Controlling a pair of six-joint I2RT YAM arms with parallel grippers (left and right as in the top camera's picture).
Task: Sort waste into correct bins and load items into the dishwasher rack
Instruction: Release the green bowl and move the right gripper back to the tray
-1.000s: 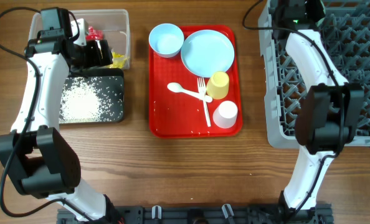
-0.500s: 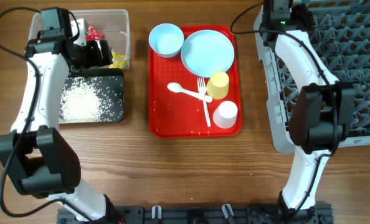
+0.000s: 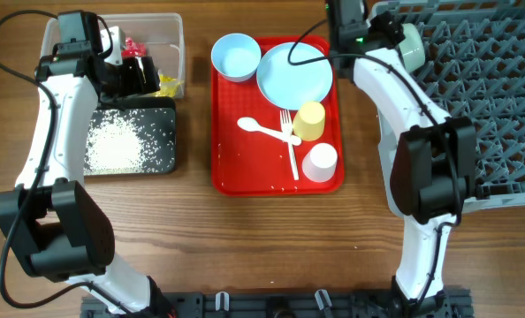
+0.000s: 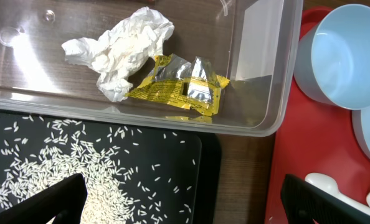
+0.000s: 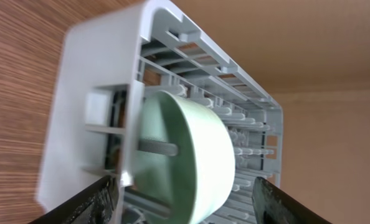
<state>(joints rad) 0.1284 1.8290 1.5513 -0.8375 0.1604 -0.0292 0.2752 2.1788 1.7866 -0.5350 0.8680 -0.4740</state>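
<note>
Swung leftward to the rack's upper left, right gripper [image 5: 191,210] is spread, empty; plate [image 3: 293,75] rim is best pinched squarely.

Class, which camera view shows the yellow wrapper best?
Left wrist: the yellow wrapper lies crumpled in the clear tub, fully visible and close. Overhead shows only a small sliver of it; right wrist shows none of it.
</note>
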